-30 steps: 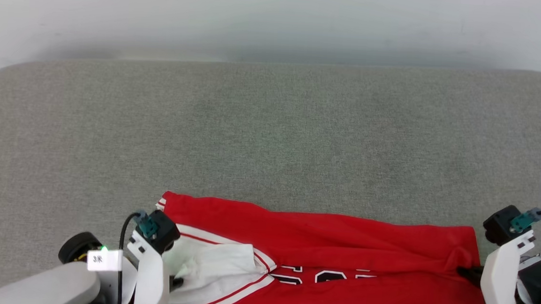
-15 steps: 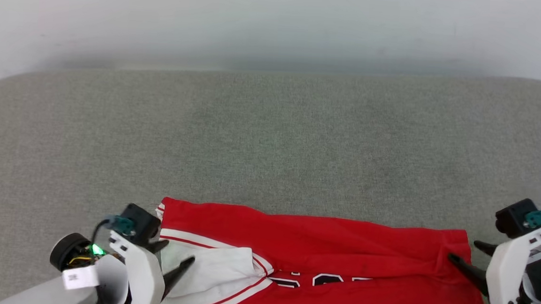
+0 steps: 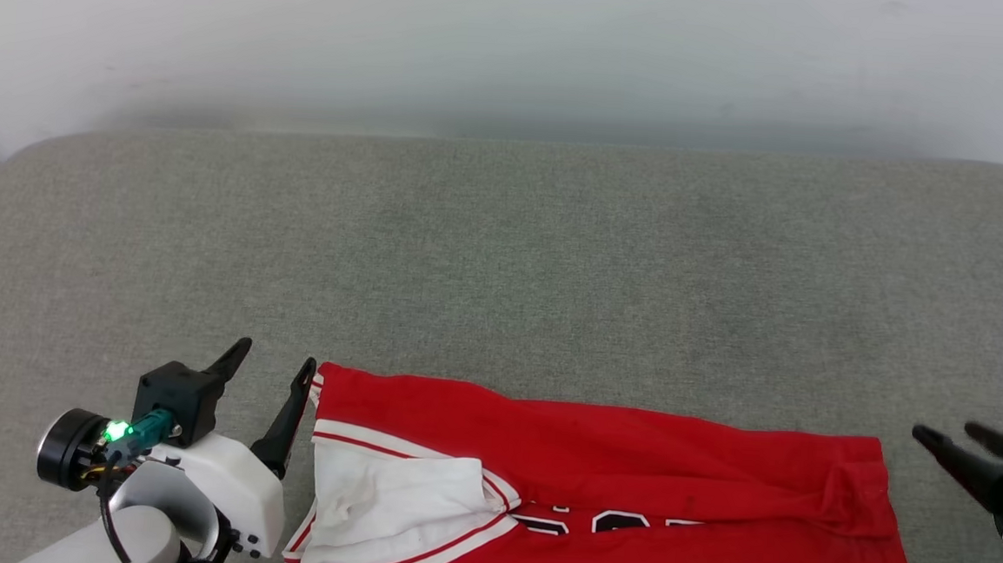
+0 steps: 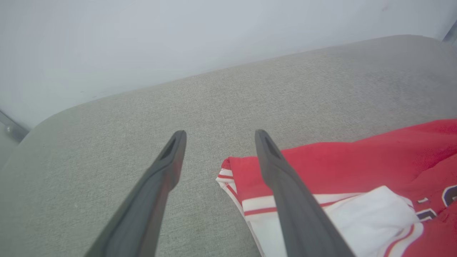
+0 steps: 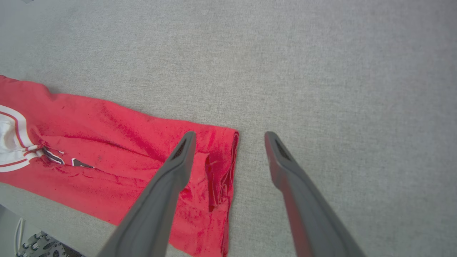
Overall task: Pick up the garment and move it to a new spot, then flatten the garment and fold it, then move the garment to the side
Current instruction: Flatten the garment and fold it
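Grey upholstery (image 3: 503,255) stretches wide below a pale wall (image 3: 516,47), and the shirt (image 3: 629,472) lies along its near edge as a long red band, partly folded, its long axis running from my left to my right. The white sleeve end is on the left and the hem end on the right. My left claw (image 3: 275,355) is spread and empty, just beside the sleeve end, with its inner finger almost at the striped trim. My right claw (image 3: 945,429) is spread too and holds nothing; it sits off the hem end with bare cushion between. Each end lies inward of its own claw, and the left claw is nearer. I judge the next grab means reaching in along that axis.
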Available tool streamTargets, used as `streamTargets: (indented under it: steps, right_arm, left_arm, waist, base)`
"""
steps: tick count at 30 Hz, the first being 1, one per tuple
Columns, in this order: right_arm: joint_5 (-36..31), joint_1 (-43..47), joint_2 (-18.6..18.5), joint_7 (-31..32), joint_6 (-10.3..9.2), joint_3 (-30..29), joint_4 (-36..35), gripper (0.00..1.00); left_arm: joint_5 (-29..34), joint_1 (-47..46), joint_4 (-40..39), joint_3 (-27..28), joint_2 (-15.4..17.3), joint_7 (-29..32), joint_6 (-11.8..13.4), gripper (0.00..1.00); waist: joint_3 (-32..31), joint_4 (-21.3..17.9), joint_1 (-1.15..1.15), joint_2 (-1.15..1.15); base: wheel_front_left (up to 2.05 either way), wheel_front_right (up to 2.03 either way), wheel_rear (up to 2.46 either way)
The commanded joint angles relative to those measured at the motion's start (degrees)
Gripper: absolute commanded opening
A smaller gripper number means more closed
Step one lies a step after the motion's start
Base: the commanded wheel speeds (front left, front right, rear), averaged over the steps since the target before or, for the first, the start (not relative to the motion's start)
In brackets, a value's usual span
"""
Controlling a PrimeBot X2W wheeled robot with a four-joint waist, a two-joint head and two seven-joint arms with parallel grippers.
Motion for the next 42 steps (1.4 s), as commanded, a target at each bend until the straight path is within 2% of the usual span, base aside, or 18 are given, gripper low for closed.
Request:
streamTargets:
  steps: [1,4,7,11,18,25,29,30,31,32,37,42]
  right_arm:
    - [2.7,1.8,0.9,2.8,-0.02,-1.3,1.3,1.0]
    - [7.6,3.4,2.2,8.4,-0.02,-3.5,4.0,1.0]
    - [10.1,4.1,3.6,11.2,-0.02,-5.2,6.4,1.0]
    - [12.2,4.7,6.1,12.8,-0.01,-7.1,9.6,1.0]
    - [13.0,5.2,9.9,15.0,-0.02,-6.4,11.8,1.0]
    - [13.2,6.5,13.7,17.6,-0.01,-3.7,11.1,1.0]
    - [13.4,6.4,14.4,17.8,-0.01,-3.3,9.6,1.0]
    - [13.6,6.2,14.4,17.3,-0.01,-3.5,9.2,0.36]
    - [13.5,5.9,14.4,16.9,-0.01,-3.7,8.9,0.11]
    - [13.5,5.7,14.2,16.8,-0.01,-3.8,8.7,0.0]
    - [13.2,5.1,13.0,16.1,-0.02,-4.2,7.9,0.0]
    - [13.6,4.7,11.3,15.4,-0.02,-5.3,7.2,0.0]
  left_arm:
    - [2.0,1.5,0.4,1.8,-1.0,-0.5,1.1,1.0]
    - [7.2,3.5,-0.6,7.3,-3.8,-0.6,2.4,1.0]
    - [12.5,6.4,-1.4,13.1,-6.5,-0.6,2.5,1.0]
    - [18.8,9.9,-2.4,20.2,-10.3,-0.6,1.3,1.0]
    - [27.6,14.5,-4.1,29.9,-16.3,-0.6,-0.8,1.0]
    - [36.7,19.5,-6.5,38.5,-23.7,-0.6,-3.8,1.0]
    - [41.5,21.6,-7.9,42.1,-27.6,-0.6,-5.3,1.0]
    - [42.7,22.2,-8.3,42.9,-28.6,-0.6,-5.7,1.0]
    - [43.7,22.8,-8.6,43.4,-29.4,-0.6,-6.0,1.0]
    - [44.8,23.2,-9.0,44.3,-30.3,-0.6,-6.1,1.0]
    - [48.2,25.5,-9.5,47.4,-33.9,-0.6,-7.4,1.0]
    - [50.6,27.3,-9.2,49.3,-35.7,-0.6,-8.7,1.0]
  waist:
    - [0.5,0.4,0.0,0.0]
    - [1.4,1.1,0.0,0.0]
    - [2.2,2.0,0.0,0.0]
    - [3.3,3.0,0.0,0.0]
    - [4.5,4.1,0.0,0.0]
    - [5.1,4.6,0.0,0.0]
    - [5.1,4.5,0.0,0.0]
    - [5.0,4.5,0.0,0.0]
    - [5.0,4.5,0.0,0.0]
    - [4.9,4.4,0.0,0.0]
    - [4.1,4.0,0.0,0.0]
    - [3.1,3.6,0.0,0.0]
  base:
    - [0.0,0.0,0.0]
    - [0.0,0.0,0.0]
    - [0.0,0.0,0.0]
    - [0.0,0.0,0.0]
    - [0.0,0.0,0.0]
    - [0.0,0.0,0.0]
    - [0.0,0.0,0.0]
    - [0.0,0.0,0.0]
    - [0.0,0.0,0.0]
    - [0.0,0.0,0.0]
    - [0.0,0.0,0.0]
    - [0.0,0.0,0.0]
